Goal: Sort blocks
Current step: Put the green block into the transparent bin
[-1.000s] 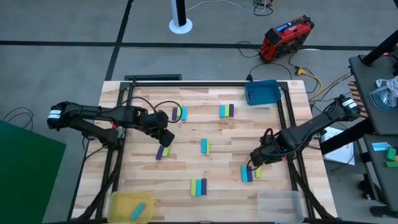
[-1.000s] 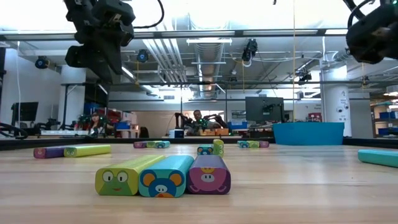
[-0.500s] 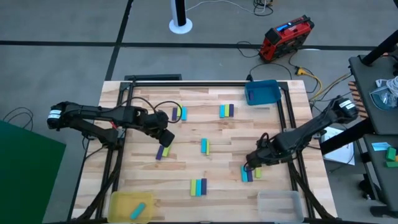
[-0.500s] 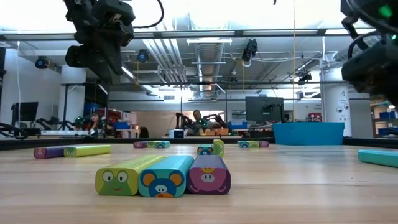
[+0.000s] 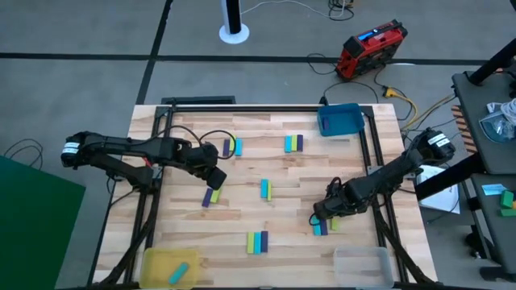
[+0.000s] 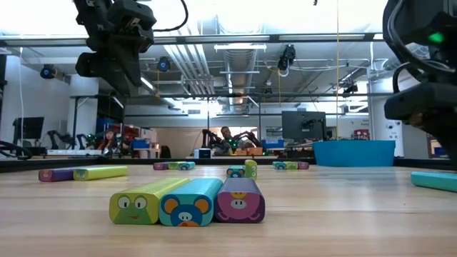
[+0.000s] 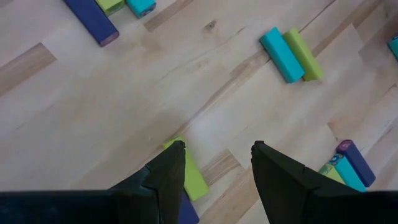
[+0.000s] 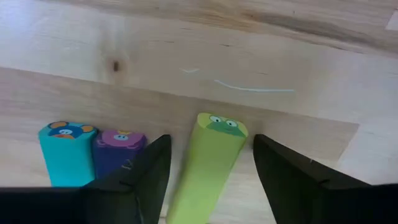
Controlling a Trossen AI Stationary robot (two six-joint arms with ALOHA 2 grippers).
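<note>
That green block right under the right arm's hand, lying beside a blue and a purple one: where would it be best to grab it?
Probably across its two long sides, coming straight down from above. The green block lies flat on the table, slightly apart from the purple block, so one finger should fit in that gap and the other on the free side. The right hand is open and already straddles it.

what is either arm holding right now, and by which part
Nothing. The right gripper is open, straddling a green block without gripping it; the left gripper is open above the table.
</note>
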